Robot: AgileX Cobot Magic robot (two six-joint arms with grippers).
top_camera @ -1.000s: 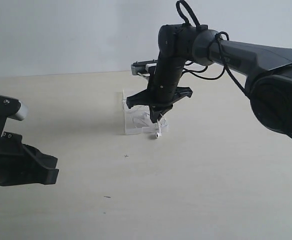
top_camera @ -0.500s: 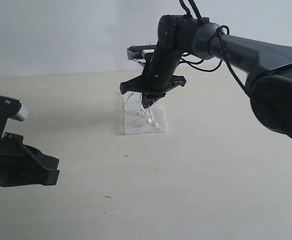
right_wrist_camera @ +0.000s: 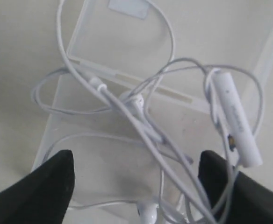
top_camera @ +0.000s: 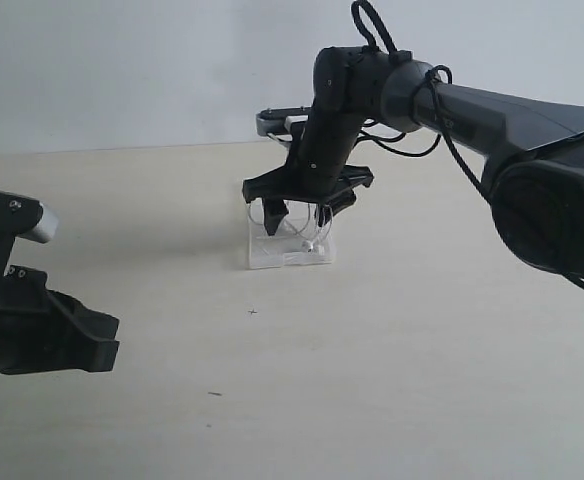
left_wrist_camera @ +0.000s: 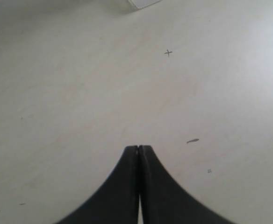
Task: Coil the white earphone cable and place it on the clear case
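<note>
While thin white earphone cable (right_wrist_camera: 122, 109) lay on the clear plastic case (right_wrist_camera: 104, 42), the right end effector (right_wrist_camera: 136, 163) hung released above.
Left end effector (left_wrist_camera: 139, 149): clenched.

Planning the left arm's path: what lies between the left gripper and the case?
From left gripper to case: bare table, only a small cross marked on it; the left wrist view shows it.

Right gripper (top_camera: 298, 212) points down, jaws spread wide, arm extended. Left gripper (left_wrist_camera: 139, 149) hangs above the table (jaws pressed together).
</note>
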